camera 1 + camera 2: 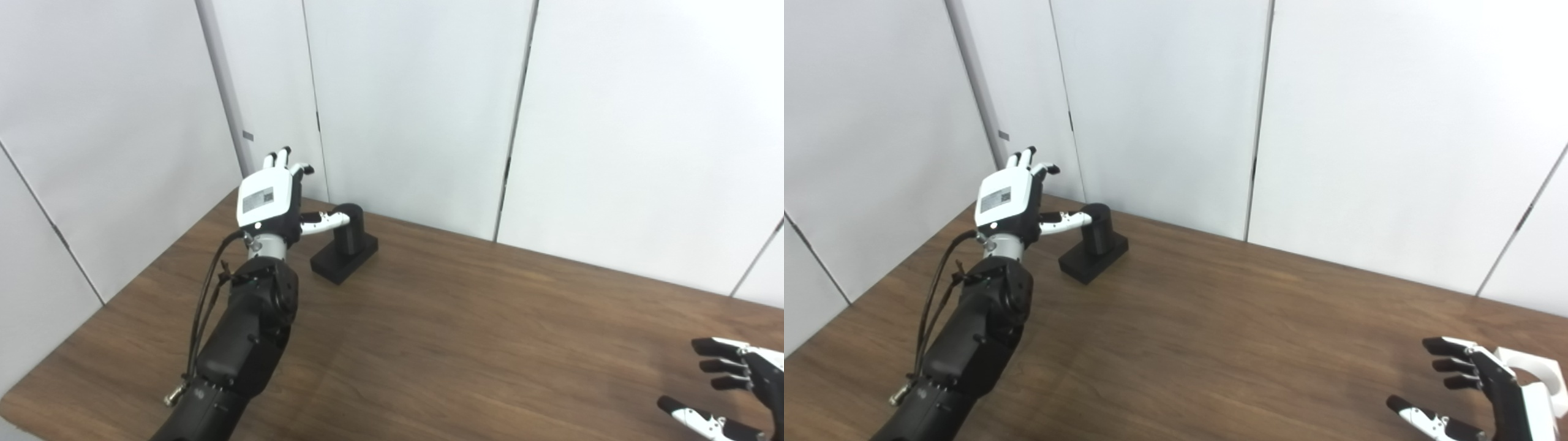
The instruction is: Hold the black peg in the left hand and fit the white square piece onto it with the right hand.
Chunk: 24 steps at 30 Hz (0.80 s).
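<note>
The black peg (349,236), a short cylinder on a square black base, stands on the wooden table (465,331) near the far left corner. My left hand (272,196) is raised just left of it with its fingers spread upward and its thumb reaching toward the top of the cylinder; it is open and holds nothing. My right hand (1476,392) is open at the bottom right, palm facing left, fingers apart. The white square piece (1534,370), with a round hole, lies on the table just behind that hand, partly hidden by it.
White wall panels (416,104) close off the table on the far side and the left. The table's left edge runs close by the left forearm (245,343).
</note>
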Tool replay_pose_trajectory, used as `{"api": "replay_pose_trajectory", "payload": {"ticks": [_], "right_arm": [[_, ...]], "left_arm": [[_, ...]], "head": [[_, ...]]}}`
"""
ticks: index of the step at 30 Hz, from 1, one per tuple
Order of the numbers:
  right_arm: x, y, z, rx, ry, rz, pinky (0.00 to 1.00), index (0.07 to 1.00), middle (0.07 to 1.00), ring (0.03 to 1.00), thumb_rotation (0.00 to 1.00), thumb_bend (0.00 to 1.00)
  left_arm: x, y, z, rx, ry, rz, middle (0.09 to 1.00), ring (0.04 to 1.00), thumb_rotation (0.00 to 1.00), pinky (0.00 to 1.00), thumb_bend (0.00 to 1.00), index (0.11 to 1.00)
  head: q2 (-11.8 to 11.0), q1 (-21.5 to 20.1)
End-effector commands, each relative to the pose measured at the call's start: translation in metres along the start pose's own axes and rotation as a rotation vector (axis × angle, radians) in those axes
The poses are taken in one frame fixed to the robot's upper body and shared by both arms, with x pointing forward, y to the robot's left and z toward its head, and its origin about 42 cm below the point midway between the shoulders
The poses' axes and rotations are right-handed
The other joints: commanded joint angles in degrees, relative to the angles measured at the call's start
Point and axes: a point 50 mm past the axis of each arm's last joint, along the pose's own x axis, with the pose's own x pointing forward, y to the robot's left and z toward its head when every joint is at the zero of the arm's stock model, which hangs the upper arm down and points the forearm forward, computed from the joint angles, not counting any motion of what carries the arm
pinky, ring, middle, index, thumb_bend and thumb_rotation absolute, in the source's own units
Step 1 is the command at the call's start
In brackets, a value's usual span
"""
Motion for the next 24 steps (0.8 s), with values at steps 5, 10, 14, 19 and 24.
{"api": "replay_pose_trajectory", "payload": {"ticks": [5, 10, 14, 19, 24], "right_arm": [[0.009, -0.009, 0.017, 0.005, -0.078, -0.043, 0.54, 0.639, 0.674, 0.631, 0.0, 0.6], [0.008, -0.01, 0.019, 0.002, -0.075, -0.038, 0.55, 0.632, 0.659, 0.633, 0.0, 0.59], [0.007, -0.01, 0.019, 0.0, -0.078, -0.037, 0.55, 0.629, 0.659, 0.632, 0.0, 0.59], [0.006, -0.011, 0.021, -0.002, -0.078, -0.041, 0.54, 0.625, 0.659, 0.625, 0.0, 0.59], [0.006, -0.011, 0.023, -0.003, -0.078, -0.045, 0.53, 0.624, 0.66, 0.619, 0.0, 0.6]], "left_arm": [[0.028, 0.022, 0.003, 0.085, 0.002, 0.007, 1.0, 1.0, 0.66, 0.88, 1.0, 0.814], [0.034, 0.009, 0.002, 0.195, -0.004, -0.08, 1.0, 1.0, 0.67, 0.88, 1.0, 0.836], [0.039, -0.004, -0.002, 0.245, 0.002, -0.141, 1.0, 1.0, 0.65, 0.92, 1.0, 0.84], [0.043, -0.015, -0.004, 0.284, 0.006, -0.182, 1.0, 1.0, 0.67, 0.92, 1.0, 0.811], [0.043, -0.02, -0.004, 0.275, 0.015, -0.202, 1.0, 1.0, 0.65, 0.95, 1.0, 0.813]], "head": [[0.3, -0.3], [0.6, -0.3], [0.8, -0.6], [1.0, -0.8], [1.1, -0.8]]}}
